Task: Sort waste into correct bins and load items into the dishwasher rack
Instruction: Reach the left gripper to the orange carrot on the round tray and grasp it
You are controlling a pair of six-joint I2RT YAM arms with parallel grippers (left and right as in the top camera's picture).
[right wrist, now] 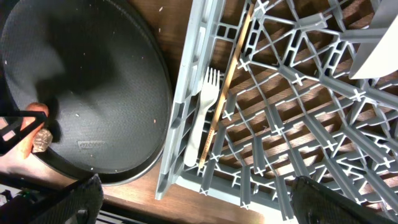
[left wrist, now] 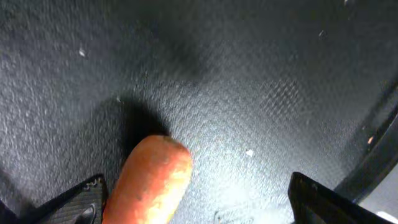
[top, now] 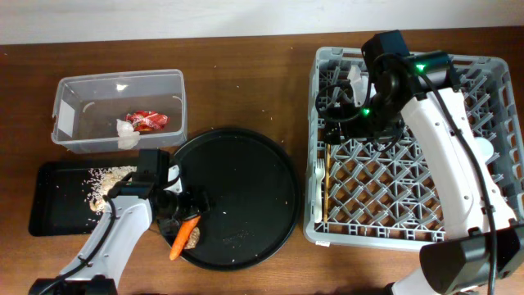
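The small orange carrot (top: 183, 238) lies at the front left rim of the round black tray (top: 246, 176), with a brown scrap (top: 195, 238) beside it. My left gripper (top: 188, 217) is open, low over the tray. In the left wrist view the carrot (left wrist: 149, 183) sits between the spread fingers, close to the left finger (left wrist: 81, 202). My right gripper (top: 334, 129) hangs open over the grey dishwasher rack (top: 491, 90). The white fork (right wrist: 202, 118) and chopsticks (right wrist: 227, 87) lie in the rack's left side. The red wrapper (top: 146, 121) and white tissue (top: 127, 135) are in the clear tub (top: 82, 86).
A shallow black rectangular tray (top: 53, 209) at front left holds beige food scraps (top: 106, 180). A white item (right wrist: 379, 50) stands in the rack's far part. The right wrist view also shows the round tray (right wrist: 87, 93) and bare wooden table between tray and rack.
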